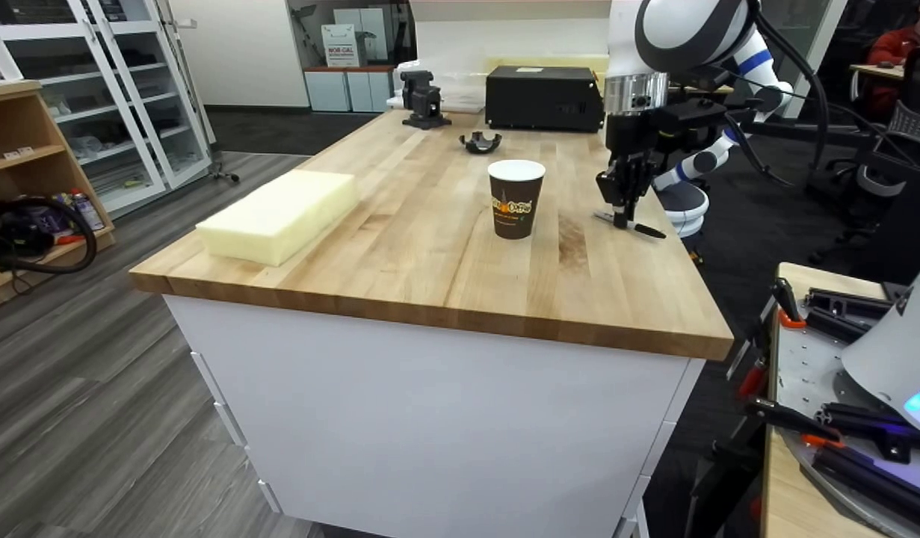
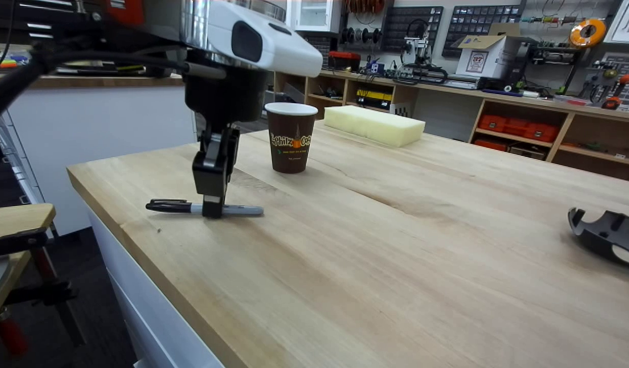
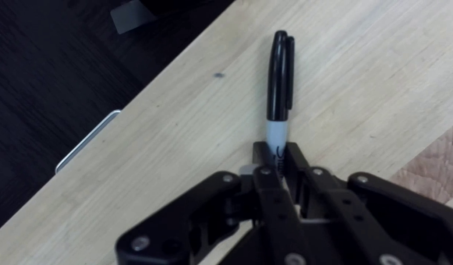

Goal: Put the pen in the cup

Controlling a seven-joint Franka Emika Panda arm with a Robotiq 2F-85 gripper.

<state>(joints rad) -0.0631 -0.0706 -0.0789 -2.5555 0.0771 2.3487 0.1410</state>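
The pen is a marker with a black cap and a pale grey barrel. It lies flat on the wooden table near the edge and also shows in an exterior view and in the wrist view. My gripper points down with its fingers closed against both sides of the barrel, just behind the cap. Its fingertips are at table level in both exterior views. The dark brown paper cup stands upright, apart from the gripper, and also shows in an exterior view. The cup is out of the wrist view.
A pale yellow foam block lies on the table beyond the cup from the gripper. A black curved part lies farther along the table. A black box and a black stand are at the far end. The table edge is close to the pen.
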